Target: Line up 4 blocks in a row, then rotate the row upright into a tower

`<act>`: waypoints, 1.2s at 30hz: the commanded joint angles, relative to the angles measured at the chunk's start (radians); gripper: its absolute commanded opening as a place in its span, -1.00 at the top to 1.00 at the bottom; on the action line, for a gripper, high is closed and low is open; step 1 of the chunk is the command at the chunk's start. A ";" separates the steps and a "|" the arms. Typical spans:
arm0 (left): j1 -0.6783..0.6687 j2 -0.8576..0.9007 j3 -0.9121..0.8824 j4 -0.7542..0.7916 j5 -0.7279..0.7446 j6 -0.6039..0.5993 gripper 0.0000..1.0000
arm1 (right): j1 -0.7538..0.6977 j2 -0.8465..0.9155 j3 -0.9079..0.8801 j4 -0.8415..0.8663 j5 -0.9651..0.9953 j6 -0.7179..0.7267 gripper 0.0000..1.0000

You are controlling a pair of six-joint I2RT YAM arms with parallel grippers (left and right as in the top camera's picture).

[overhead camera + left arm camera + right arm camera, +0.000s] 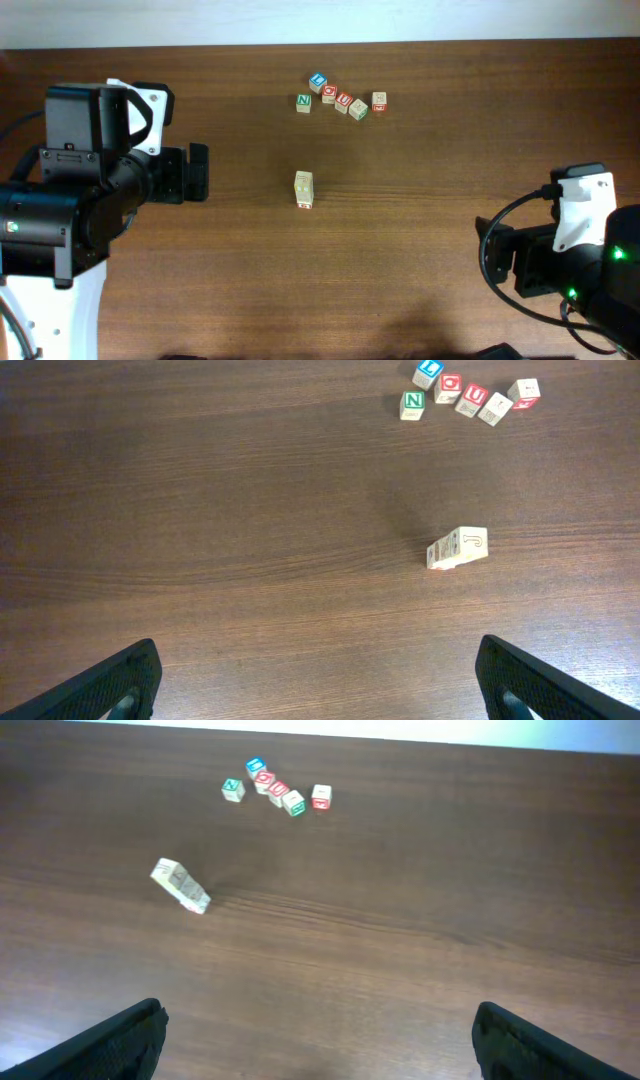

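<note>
Nearest the cameras, the left gripper [318, 652] stood with its black fingers [112, 682] spread wide and nothing between them. The right gripper [318, 1010] was the same, released and empty. Both hung over bare brown table [430, 180], one at each side, well apart from everything on it.

Farther out, near the middle of the table, stood the blocks [304, 188] – pale beige wooden cubes stacked in one short tower. The tower stood upright in the overhead view and looked slightly tilted in both wrist views. The faces were plain beige with faint small marks (one like a thin hooked line, seen from the left wrist), and the bottom showed a trace of red edging. The seams between the cubes were too faint to count them.

Beyond them, toward the far edge, sat a loose cluster of lettered cubes [340, 97] – blue, a green "N", a red "U" and others in red and green. Some were touching, one stood just off to the right, and all were clear of the pale tower.
</note>
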 commanded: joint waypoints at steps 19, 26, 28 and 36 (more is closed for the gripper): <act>0.001 -0.006 0.008 -0.002 -0.010 0.016 -0.98 | -0.296 -0.874 -1.547 1.384 -0.187 -0.215 -0.96; 0.001 -0.006 0.008 -0.002 -0.010 0.016 -0.98 | -0.295 -0.945 -1.702 1.413 -0.159 -0.211 -0.96; 0.001 -0.006 0.008 -0.002 -0.010 0.016 -0.98 | -0.295 -0.945 -1.702 1.395 -0.154 -0.212 -0.96; 0.001 -0.006 0.008 -0.002 -0.010 0.016 -0.98 | -0.295 -0.945 -1.702 1.398 -0.162 -0.212 -0.96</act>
